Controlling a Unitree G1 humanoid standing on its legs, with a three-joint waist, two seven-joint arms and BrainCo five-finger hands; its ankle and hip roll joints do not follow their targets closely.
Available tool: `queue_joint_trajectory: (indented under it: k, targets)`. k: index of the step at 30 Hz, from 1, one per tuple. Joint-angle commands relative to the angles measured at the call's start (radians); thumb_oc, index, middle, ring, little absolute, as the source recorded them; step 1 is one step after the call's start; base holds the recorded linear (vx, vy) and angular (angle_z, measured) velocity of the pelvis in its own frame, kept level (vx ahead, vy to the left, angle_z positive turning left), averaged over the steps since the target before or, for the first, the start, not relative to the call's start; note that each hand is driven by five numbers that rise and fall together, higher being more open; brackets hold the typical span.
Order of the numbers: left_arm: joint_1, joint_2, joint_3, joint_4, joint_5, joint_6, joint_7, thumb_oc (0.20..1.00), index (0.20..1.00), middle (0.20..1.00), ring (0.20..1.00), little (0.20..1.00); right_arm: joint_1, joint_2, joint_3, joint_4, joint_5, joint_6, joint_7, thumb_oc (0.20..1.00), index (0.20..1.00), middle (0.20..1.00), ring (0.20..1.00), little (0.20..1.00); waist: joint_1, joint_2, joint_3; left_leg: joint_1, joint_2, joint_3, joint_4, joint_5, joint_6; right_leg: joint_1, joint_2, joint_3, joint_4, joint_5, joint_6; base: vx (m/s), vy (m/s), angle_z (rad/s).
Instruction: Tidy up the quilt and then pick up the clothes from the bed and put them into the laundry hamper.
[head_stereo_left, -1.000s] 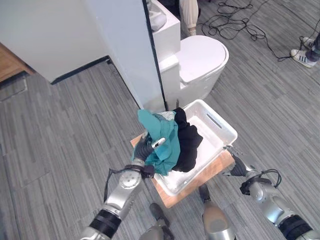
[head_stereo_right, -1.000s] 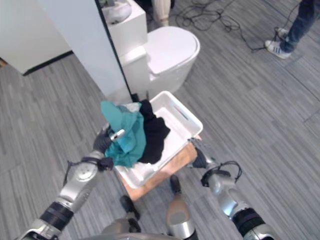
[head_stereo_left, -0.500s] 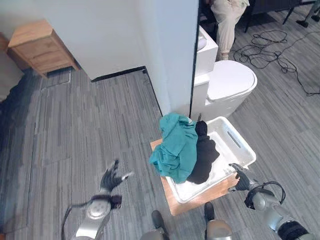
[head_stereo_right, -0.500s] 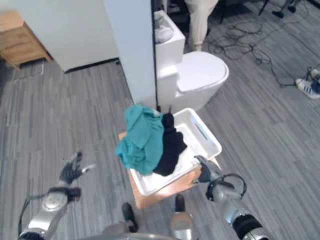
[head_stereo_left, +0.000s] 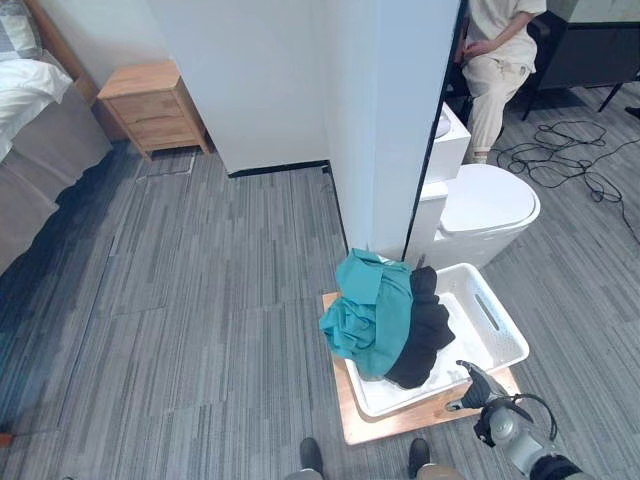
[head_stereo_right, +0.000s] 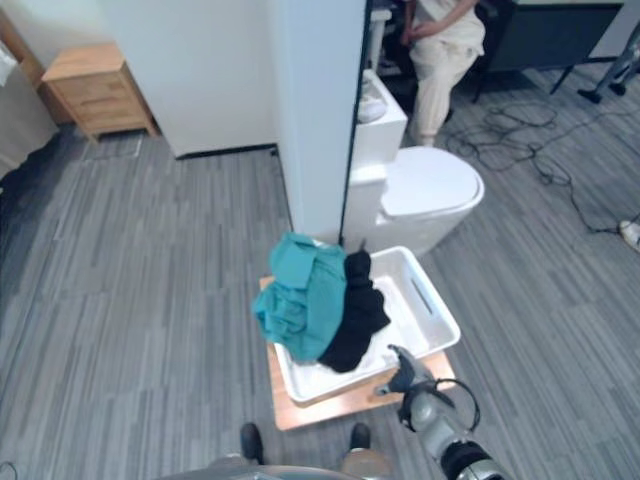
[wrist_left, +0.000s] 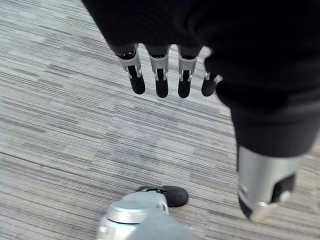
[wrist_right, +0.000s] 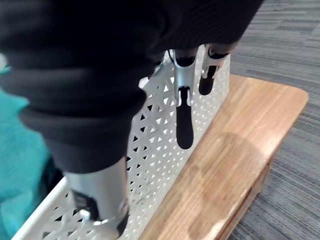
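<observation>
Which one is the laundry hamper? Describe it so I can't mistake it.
Find the white toilet beside the tall white partition. Just in front of it, a low wooden stand carries the hamper: a white rectangular plastic basket with perforated walls. Teal clothes and black clothes are piled at one end, spilling over its rim.

We note a grey plank floor (head_stereo_left: 200, 330); on it a wooden platform (head_stereo_left: 420, 420); thereon a white hamper (head_stereo_left: 495, 330).

toilet (head_stereo_left: 487, 207), nightstand (head_stereo_left: 152, 105), seated person (head_stereo_left: 503, 45)
</observation>
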Motion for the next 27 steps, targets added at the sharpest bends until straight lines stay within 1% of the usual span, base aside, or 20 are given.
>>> queue_joint_trajectory:
  k: [1, 9, 10, 14, 15, 16, 17, 18, 19, 20, 21, 22, 23, 27]
  targets:
    - [-0.120, 0.051, -0.016, 0.009, 0.045, -0.038, 0.028, 1.000, 1.000, 1.000, 1.000, 1.000, -0.053, 0.012, 0.025, 0.040, 0.067, 0.006, -0.005, 1.000, 1.000, 1.000, 1.000, 1.000, -0.007, -0.004, 0.055, 0.107, 0.050, -0.001, 0.002, -0.085, -0.067, 0.019, -0.034, -0.011, 0.002, -0.064, 0.055, 0.00, 0.010, 0.05]
    - [-0.122, 0.064, -0.009, -0.035, 0.045, -0.044, 0.049, 1.000, 1.000, 1.000, 1.000, 1.000, -0.038, -0.007, -0.009, -0.028, 0.109, 0.004, -0.008, 1.000, 1.000, 1.000, 1.000, 1.000, -0.014, -0.007, 0.047, 0.114, 0.048, 0.001, 0.002, -0.087, -0.064, 0.025, -0.040, -0.008, 0.002, -0.063, 0.058, 0.00, 0.001, 0.00]
    - [-0.117, 0.066, -0.001, -0.056, 0.045, -0.047, 0.054, 1.000, 1.000, 1.000, 1.000, 1.000, -0.027, -0.022, -0.025, -0.085, 0.122, -0.002, -0.007, 1.000, 1.000, 1.000, 1.000, 1.000, -0.019, -0.009, 0.046, 0.117, 0.048, 0.004, 0.002, -0.089, -0.063, 0.024, -0.042, -0.006, 0.002, -0.062, 0.060, 0.00, 0.000, 0.00]
    - [-0.111, 0.067, 0.003, -0.079, 0.052, -0.044, 0.056, 1.000, 1.000, 1.000, 1.000, 1.000, -0.009, -0.034, -0.041, -0.142, 0.135, -0.008, -0.006, 1.000, 1.000, 1.000, 1.000, 1.000, -0.023, -0.010, 0.045, 0.116, 0.048, 0.007, 0.002, -0.089, -0.062, 0.024, -0.043, -0.005, 0.002, -0.062, 0.061, -0.01, 0.012, -0.04]
    - [-0.106, 0.066, 0.007, -0.097, 0.055, -0.044, 0.054, 1.000, 1.000, 1.000, 1.000, 1.000, 0.003, -0.052, -0.065, -0.218, 0.149, -0.022, -0.009, 1.000, 1.000, 1.000, 1.000, 1.000, -0.029, -0.010, 0.045, 0.117, 0.048, 0.011, 0.002, -0.090, -0.062, 0.023, -0.043, -0.001, 0.002, -0.061, 0.062, 0.00, 0.017, -0.06]
    - [-0.106, 0.065, 0.006, -0.097, 0.055, -0.044, 0.054, 1.000, 1.000, 1.000, 1.000, 1.000, 0.005, -0.053, -0.066, -0.222, 0.149, -0.020, -0.008, 1.000, 1.000, 1.000, 1.000, 1.000, -0.028, -0.009, 0.045, 0.118, 0.048, 0.011, 0.002, -0.090, -0.062, 0.023, -0.043, -0.001, 0.002, -0.061, 0.062, 0.00, 0.026, -0.04]
    - [-0.101, 0.064, 0.012, -0.113, 0.057, -0.046, 0.056, 1.000, 1.000, 1.000, 1.000, 1.000, 0.013, -0.066, -0.095, -0.276, 0.174, -0.035, -0.016, 1.000, 1.000, 1.000, 1.000, 1.000, -0.036, -0.009, 0.047, 0.119, 0.047, 0.015, 0.002, -0.090, -0.061, 0.020, -0.044, 0.002, 0.002, -0.060, 0.063, -0.01, 0.036, -0.03]
    - [-0.083, 0.078, 0.037, -0.109, 0.050, -0.046, 0.046, 1.000, 1.000, 1.000, 1.000, 1.000, 0.043, -0.090, -0.175, -0.378, 0.239, -0.060, -0.034, 1.000, 1.000, 1.000, 1.000, 1.000, -0.048, -0.005, 0.049, 0.120, 0.049, 0.021, 0.002, -0.090, -0.061, 0.015, -0.045, 0.008, 0.002, -0.055, 0.065, -0.01, 0.036, -0.04]
    - [-0.082, 0.078, 0.036, -0.109, 0.050, -0.046, 0.046, 1.000, 1.000, 1.000, 1.000, 1.000, 0.047, -0.091, -0.177, -0.383, 0.240, -0.057, -0.033, 1.000, 1.000, 1.000, 1.000, 1.000, -0.046, -0.004, 0.049, 0.121, 0.049, 0.021, 0.002, -0.091, -0.061, 0.015, -0.045, 0.008, 0.002, -0.055, 0.065, -0.01, 0.048, -0.09]
    - [-0.065, 0.079, 0.052, -0.111, 0.039, -0.048, 0.041, 1.000, 1.000, 1.000, 1.000, 1.000, 0.071, -0.105, -0.246, -0.467, 0.282, -0.080, -0.053, 1.000, 1.000, 1.000, 1.000, 1.000, -0.060, -0.001, 0.050, 0.123, 0.049, 0.028, 0.002, -0.093, -0.061, 0.012, -0.046, 0.012, 0.002, -0.053, 0.067, 0.00, 0.039, -0.10]
    - [-0.056, 0.077, 0.053, -0.112, 0.036, -0.048, 0.040, 1.000, 1.000, 1.000, 1.000, 1.000, 0.083, -0.106, -0.280, -0.503, 0.298, -0.092, -0.069, 1.000, 1.000, 1.000, 1.000, 1.000, -0.065, 0.001, 0.050, 0.124, 0.049, 0.031, 0.002, -0.095, -0.061, 0.011, -0.047, 0.014, 0.002, -0.053, 0.068, 0.00, 0.067, -0.15]
    - [-0.042, 0.070, 0.059, -0.110, 0.027, -0.050, 0.034, 1.000, 1.000, 1.000, 1.000, 1.000, 0.100, -0.101, -0.350, -0.555, 0.331, -0.121, -0.100, 1.000, 1.000, 1.000, 1.000, 1.000, -0.076, 0.005, 0.050, 0.127, 0.049, 0.037, 0.002, -0.098, -0.060, 0.006, -0.048, 0.019, 0.003, -0.051, 0.069, 0.00, 0.042, -0.14]
    - [-0.042, 0.071, 0.057, -0.110, 0.027, -0.050, 0.034, 1.000, 1.000, 1.000, 1.000, 1.000, 0.104, -0.101, -0.352, -0.559, 0.331, -0.120, -0.099, 1.000, 1.000, 1.000, 1.000, 1.000, -0.073, 0.006, 0.049, 0.127, 0.049, 0.038, 0.002, -0.098, -0.060, 0.006, -0.047, 0.020, 0.003, -0.052, 0.069, 0.01, 0.041, -0.24]
    - [-0.030, 0.058, 0.069, -0.095, 0.018, -0.049, 0.023, 1.000, 1.000, 1.000, 1.000, 1.000, 0.136, -0.086, -0.433, -0.604, 0.351, -0.150, -0.136, 1.000, 1.000, 1.000, 1.000, 1.000, -0.088, 0.009, 0.047, 0.130, 0.049, 0.046, 0.002, -0.101, -0.058, 0.002, -0.049, 0.024, 0.004, -0.050, 0.072, 0.01, 0.021, -0.07]
